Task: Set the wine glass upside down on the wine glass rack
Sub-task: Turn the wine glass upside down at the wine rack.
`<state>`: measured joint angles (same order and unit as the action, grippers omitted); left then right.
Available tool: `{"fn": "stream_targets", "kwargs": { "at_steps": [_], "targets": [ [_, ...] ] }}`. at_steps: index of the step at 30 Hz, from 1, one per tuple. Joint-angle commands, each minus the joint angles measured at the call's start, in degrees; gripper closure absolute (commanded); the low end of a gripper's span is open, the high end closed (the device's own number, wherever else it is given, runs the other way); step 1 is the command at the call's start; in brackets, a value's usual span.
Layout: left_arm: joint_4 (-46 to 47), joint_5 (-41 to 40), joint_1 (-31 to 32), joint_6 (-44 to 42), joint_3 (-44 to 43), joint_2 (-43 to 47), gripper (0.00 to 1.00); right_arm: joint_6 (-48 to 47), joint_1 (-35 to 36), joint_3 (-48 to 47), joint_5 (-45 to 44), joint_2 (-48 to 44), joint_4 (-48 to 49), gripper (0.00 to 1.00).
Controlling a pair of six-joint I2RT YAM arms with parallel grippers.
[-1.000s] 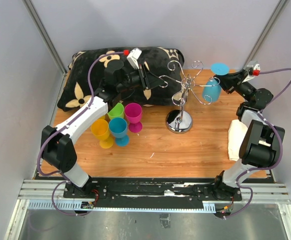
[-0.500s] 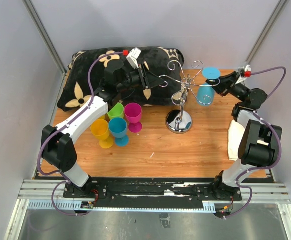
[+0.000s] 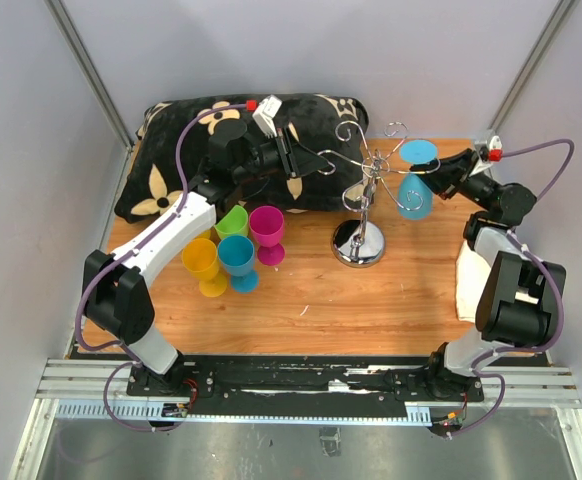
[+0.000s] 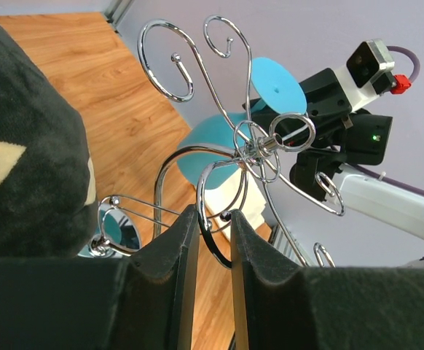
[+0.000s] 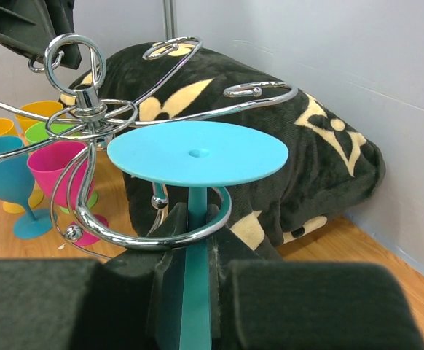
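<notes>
Wine glass (image 5: 197, 154) stem is standing upright, pinched by right gripper (image 5: 195, 233), rack (image 3: 359, 243) loop hooking around it just above the fingers; left gripper (image 4: 213, 233) is pinching rack wire.

A black cushion (image 3: 171, 150) with cream flower shapes is lying across the far left corner of the wooden table (image 3: 371, 300), its left end reaching the table's edge. Four plastic goblets are standing upright in a tight cluster just on the near side of it. The green goblet (image 3: 231, 221) and the magenta goblet (image 3: 266, 228) are sitting closest to the cushion, green on the left. The yellow goblet (image 3: 202, 262) and the teal goblet (image 3: 238, 258) are standing nearer, yellow on the left. A folded white cloth (image 3: 469, 280) is lying at the table's right edge. A metal rail (image 3: 321, 385) is running along the near edge.
</notes>
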<state>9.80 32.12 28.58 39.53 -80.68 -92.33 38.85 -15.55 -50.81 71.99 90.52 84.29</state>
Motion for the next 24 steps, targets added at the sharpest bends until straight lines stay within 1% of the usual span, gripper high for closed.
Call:
{"fn": "stream_targets", "kwargs": {
  "at_steps": [1, 11, 21, 24],
  "targets": [
    [-0.5, 0.4, -0.7, -1.9, -0.3, -1.2, 1.00, -1.4, 1.5, 1.0, 1.4, -3.0, 4.2, 0.99],
    [-0.4, 0.5, -1.0, -1.7, 0.1, -0.9, 1.00, -4.6, 1.8, 5.4, 0.0, -6.2, 4.1, 0.99],
    [-0.4, 0.7, -1.6, -1.6, 0.4, -0.8, 1.00, -9.3, 0.9, 9.2, -6.5, -10.6, 3.0, 0.99],
    [-0.1, 1.2, -1.7, -1.4, 0.5, -0.8, 0.99, -12.0, 0.1, 10.7, -9.2, -12.3, 0.4, 0.99]
  ]
}}
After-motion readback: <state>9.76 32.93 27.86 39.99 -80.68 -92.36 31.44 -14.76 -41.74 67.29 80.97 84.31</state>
